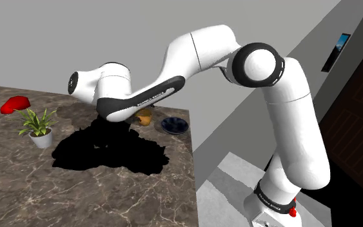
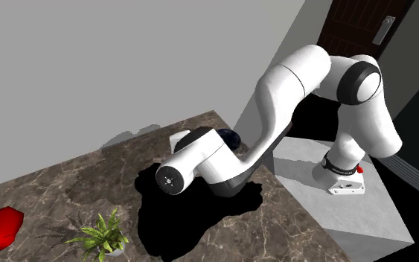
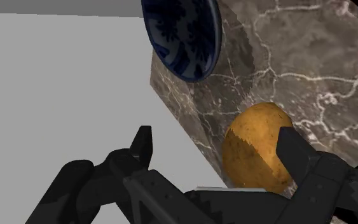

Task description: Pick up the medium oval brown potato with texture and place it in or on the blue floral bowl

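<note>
Hand stood apart; potato sat beyond the fingertips, nearer one finger, at the tabletop edge. Closing there wouldn't have caught it.

Potato near bowl, partly behind arm.

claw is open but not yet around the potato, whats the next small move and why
Probably move the open claw to the potato and line up first. In the wrist view its fingers stand apart with the potato still beyond their tips, much nearer one finger than the other, so closing now wouldn't catch it. The blue floral bowl lies just beyond, so the grip and lift can follow.
</note>
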Controlling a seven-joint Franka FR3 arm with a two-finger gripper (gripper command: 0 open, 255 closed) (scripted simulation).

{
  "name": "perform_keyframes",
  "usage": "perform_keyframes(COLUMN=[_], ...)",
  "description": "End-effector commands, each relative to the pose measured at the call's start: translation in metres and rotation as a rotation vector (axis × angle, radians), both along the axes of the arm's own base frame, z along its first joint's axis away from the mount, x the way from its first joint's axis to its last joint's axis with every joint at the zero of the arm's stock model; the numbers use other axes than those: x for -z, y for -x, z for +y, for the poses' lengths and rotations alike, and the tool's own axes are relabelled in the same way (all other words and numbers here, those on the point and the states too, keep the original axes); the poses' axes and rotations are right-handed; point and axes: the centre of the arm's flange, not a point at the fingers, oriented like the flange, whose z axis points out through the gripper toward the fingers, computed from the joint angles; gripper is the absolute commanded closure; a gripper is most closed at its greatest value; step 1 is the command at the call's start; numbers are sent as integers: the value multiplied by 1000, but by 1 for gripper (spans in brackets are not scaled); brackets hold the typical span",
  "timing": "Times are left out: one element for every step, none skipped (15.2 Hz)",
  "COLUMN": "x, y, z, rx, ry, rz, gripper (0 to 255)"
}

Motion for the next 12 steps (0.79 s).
perform_keyframes(x=[37, 48, 56, 59, 61, 64, 67, 70, 73, 75, 77, 77], y=[-29, -40, -48, -48, -48, -48, -49, -49, -49, -49, -49, -49], z=[13, 16, 19, 14, 10, 5, 1, -4, -8, -13, -15, -15], rx=[-43, -41, -40, -40, -40, -40, -40, -40, -40, -40, -40, -40], ry=[11, 41, 62, 62, 62, 62, 62, 62, 62, 62, 62, 62], rz=[-23, -27, -30, -30, -30, -30, -30, -30, -30, -30, -30, -30], gripper=[0, 0, 0, 0, 0, 0, 0, 0, 0, 0, 0, 0])
